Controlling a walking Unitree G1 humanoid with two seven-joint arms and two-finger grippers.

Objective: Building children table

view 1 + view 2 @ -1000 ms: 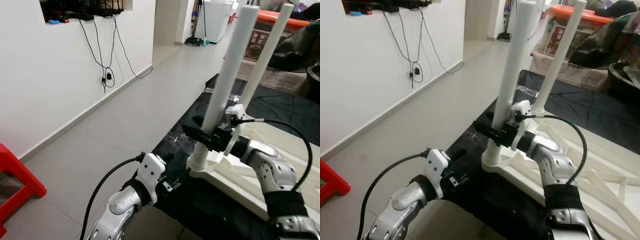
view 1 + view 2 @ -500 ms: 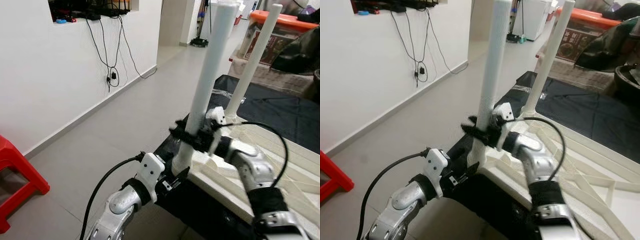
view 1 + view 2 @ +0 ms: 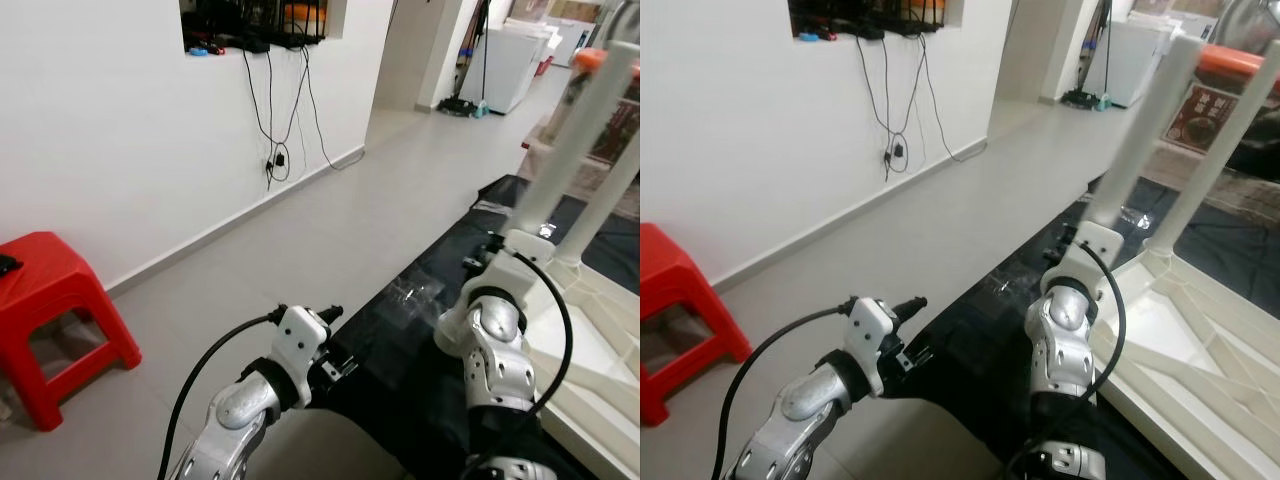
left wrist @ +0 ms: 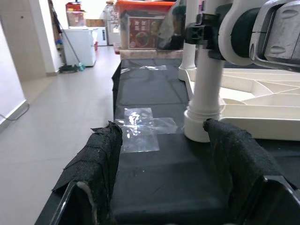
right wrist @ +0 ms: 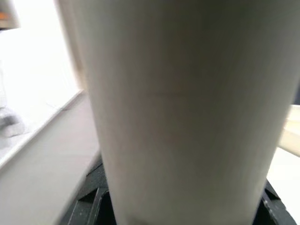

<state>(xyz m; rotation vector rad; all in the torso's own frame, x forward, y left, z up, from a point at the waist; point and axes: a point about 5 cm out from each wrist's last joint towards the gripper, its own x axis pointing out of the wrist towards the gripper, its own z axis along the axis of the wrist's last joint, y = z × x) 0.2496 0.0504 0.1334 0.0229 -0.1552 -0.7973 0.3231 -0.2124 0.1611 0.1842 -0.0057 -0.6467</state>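
Observation:
The white plastic table (image 3: 1200, 330) lies upside down on a black mat (image 3: 400, 330), its legs pointing up. My right gripper (image 4: 201, 33) is shut on the near leg (image 3: 570, 130), just above its socket; in the eye views my right wrist (image 3: 520, 250) hides the fingers. In the right wrist view the leg (image 5: 187, 108) sits very close. A second leg (image 3: 1225, 140) stands behind it. My left gripper (image 4: 164, 126) is held low over the mat's near corner, open, its padded fingers (image 4: 105, 150) empty and pointing at the base of the leg (image 4: 204, 117).
A red plastic stool (image 3: 50, 320) stands on the grey floor at the left by the white wall. Cables (image 3: 275, 150) hang down that wall. Clear tape (image 4: 140, 129) holds the mat down. A box with an orange lid (image 3: 1230, 70) and a white appliance (image 3: 510, 55) stand beyond the table.
The whole view has swung to the left, so the table now sits at the right edge and more of the stool shows. My right gripper stays on the leg; the left arm looks unchanged.

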